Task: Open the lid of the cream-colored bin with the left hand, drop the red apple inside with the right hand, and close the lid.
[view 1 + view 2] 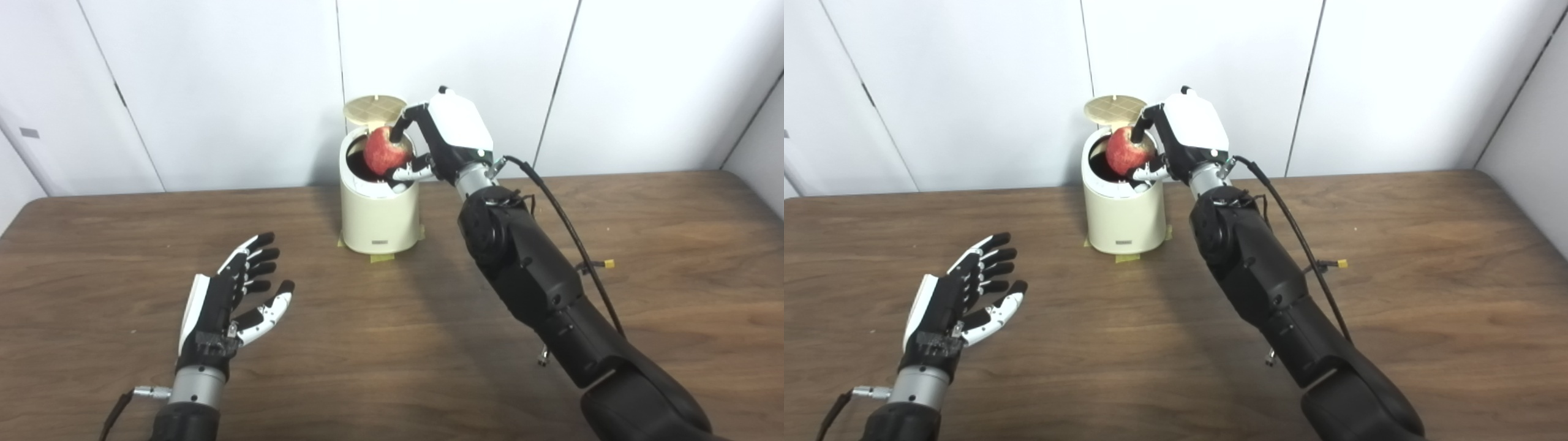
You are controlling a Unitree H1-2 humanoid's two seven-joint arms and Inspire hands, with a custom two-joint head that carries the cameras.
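Closest to me is my left hand (236, 300), hovering low over the wooden table (674, 245) on the near left, palm turned inward, fingers spread apart and holding nothing. It's well apart from the bin, off to the left and nearer to me.

My right arm comes in from the bottom right and runs diagonally across the table toward the back. There's a black cable (569, 233) looping along it with a little yellow tag hanging off the side.

At the far end, my right hand (438, 144) is wrapped around the red apple (384, 150), fingers over the top and thumb underneath, so it's definitely gripping it. The apple sits right at the mouth of the cream-colored bin (378, 211), partly above the rim, over the dark opening. Inside of the bin just looks dark, can't tell if anything's down in there.

The bin stands upright near the back edge of the table, with bits of yellowish tape (383, 258) at its base. Its lid (374, 110) is flipped up and standing open at the back, round ribbed underside facing me.

Behind all that is a plain white panelled wall (214, 92).
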